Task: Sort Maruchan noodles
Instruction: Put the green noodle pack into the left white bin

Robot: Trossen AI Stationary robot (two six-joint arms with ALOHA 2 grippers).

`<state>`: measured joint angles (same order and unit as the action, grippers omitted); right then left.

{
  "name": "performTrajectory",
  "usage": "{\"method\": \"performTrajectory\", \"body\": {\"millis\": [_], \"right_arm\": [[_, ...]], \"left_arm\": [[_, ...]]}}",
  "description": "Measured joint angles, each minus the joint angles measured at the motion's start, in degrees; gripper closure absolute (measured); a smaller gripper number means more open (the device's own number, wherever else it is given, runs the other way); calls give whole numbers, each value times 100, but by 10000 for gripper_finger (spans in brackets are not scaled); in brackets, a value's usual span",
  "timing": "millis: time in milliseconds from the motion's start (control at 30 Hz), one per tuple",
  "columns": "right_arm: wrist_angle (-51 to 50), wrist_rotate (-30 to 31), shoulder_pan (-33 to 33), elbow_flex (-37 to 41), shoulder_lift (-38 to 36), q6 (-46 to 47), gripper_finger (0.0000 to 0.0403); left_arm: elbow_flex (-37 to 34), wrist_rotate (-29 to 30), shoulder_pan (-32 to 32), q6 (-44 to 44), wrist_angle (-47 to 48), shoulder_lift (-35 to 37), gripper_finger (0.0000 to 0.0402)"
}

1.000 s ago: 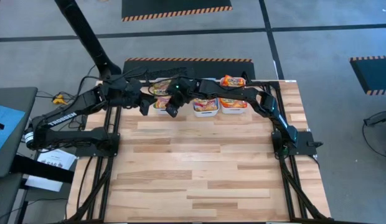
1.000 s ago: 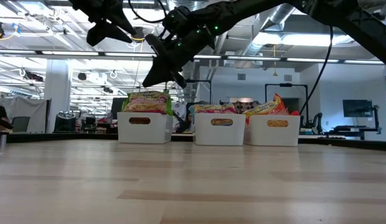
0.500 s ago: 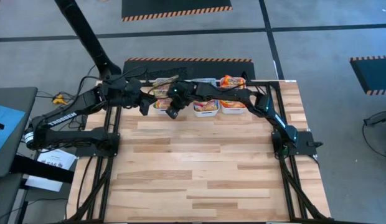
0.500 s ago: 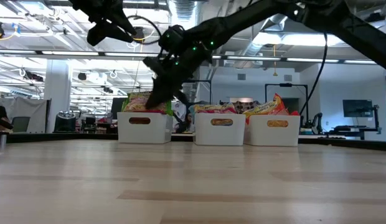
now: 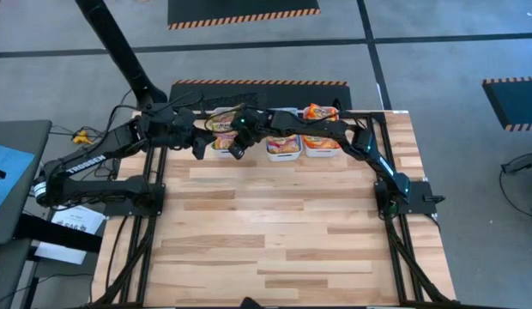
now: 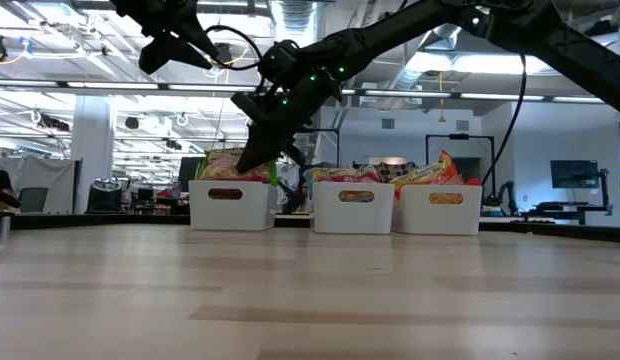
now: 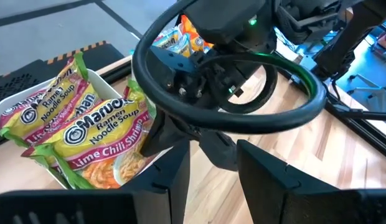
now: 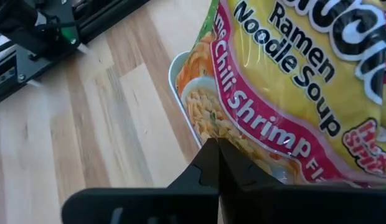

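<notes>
The pale wooden table (image 5: 275, 223) lay bare at six o'clock, three white bins (image 6: 339, 208) lined up at twelve. From the left: my left gripper (image 5: 197, 151) hovered empty, fingers partly apart, beside the first bin (image 5: 216, 149); my right gripper (image 6: 258, 152), fingers pressed together, pushed on the lime chili shrimp packets (image 7: 96, 127) heaped there, at least three. I judged I was tamping them down; next I'd lift clear. One orange packet (image 5: 320, 112) sat behind the bins, unsorted.

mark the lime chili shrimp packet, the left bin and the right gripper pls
lime chili shrimp packet (image 7: 96, 134): left wrist view, front label.
left bin (image 6: 230, 205): low view, front wall.
right gripper (image 8: 213, 152): right wrist view, shut fingertips.
</notes>
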<state>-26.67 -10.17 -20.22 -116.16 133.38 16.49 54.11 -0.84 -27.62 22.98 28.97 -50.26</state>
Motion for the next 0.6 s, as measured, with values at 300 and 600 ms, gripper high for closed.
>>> {"method": "performTrajectory", "body": {"millis": [300, 600], "right_arm": [[-1, -227, -63, -67, 403, 217, 394], [-159, -153, 25, -181, 362, 116, 388]], "left_arm": [[0, 157, 0, -2, 1, 0, 285], [0, 160, 2, 1, 7, 0, 285]]}}
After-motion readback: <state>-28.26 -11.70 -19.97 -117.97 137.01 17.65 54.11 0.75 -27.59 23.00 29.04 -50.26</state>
